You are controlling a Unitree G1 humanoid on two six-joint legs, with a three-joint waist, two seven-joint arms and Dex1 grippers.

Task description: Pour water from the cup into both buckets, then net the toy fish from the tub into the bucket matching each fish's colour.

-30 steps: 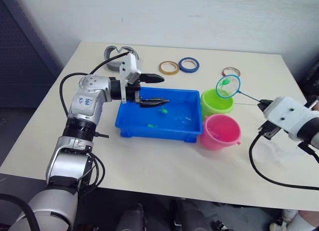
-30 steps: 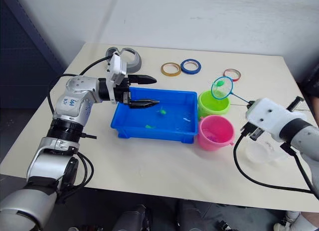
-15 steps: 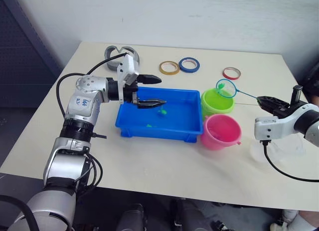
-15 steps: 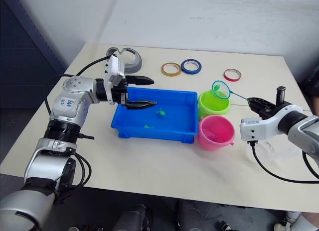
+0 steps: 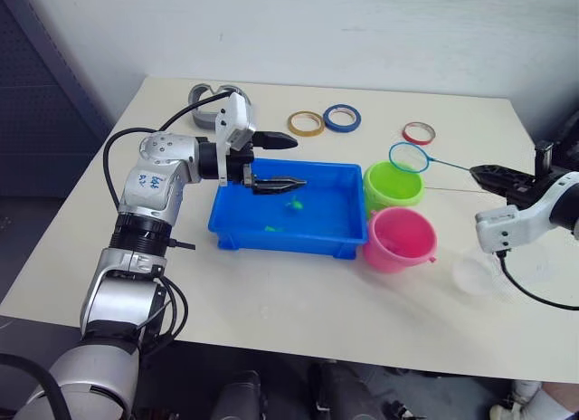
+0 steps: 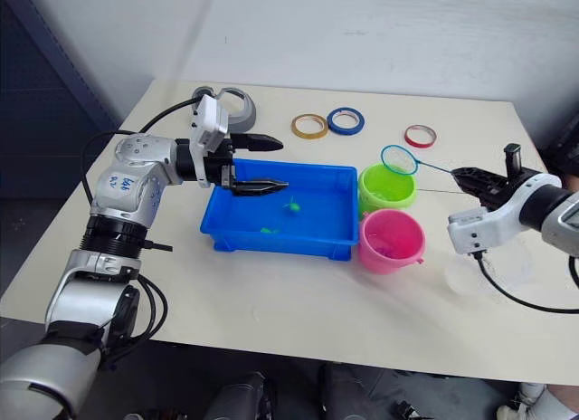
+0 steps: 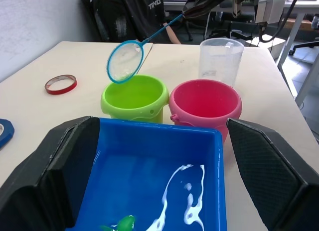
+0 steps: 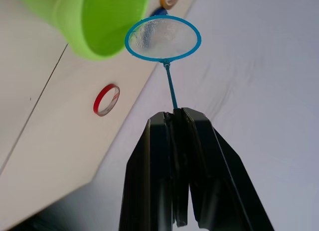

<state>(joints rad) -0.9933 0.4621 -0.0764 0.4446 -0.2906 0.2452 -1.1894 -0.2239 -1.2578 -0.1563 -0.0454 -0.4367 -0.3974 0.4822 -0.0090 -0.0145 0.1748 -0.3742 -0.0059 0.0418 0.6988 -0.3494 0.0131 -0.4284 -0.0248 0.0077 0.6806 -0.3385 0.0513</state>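
My right gripper (image 5: 481,170) is shut on the thin handle of the net (image 5: 408,157). The net's blue hoop hangs empty over the far rim of the lime green bucket (image 5: 393,186), and its mesh (image 8: 163,38) holds nothing. The pink bucket (image 5: 401,239) stands just in front of the green one. The clear cup (image 5: 477,272) stands to the right of them, below my right arm. The blue tub (image 5: 280,242) holds water and two green toy fish (image 5: 294,203). My left gripper (image 5: 295,162) hovers open over the tub's left end.
A yellow tape ring (image 5: 307,123), a blue tape ring (image 5: 342,118) and a red tape ring (image 5: 418,132) lie along the back of the table. A grey object (image 5: 210,105) sits at the back left. A black cable hangs from my right arm.
A second ago the net held a green fish above the green bucket; now it is empty. My right gripper drew back to the right. The left gripper barely moved.
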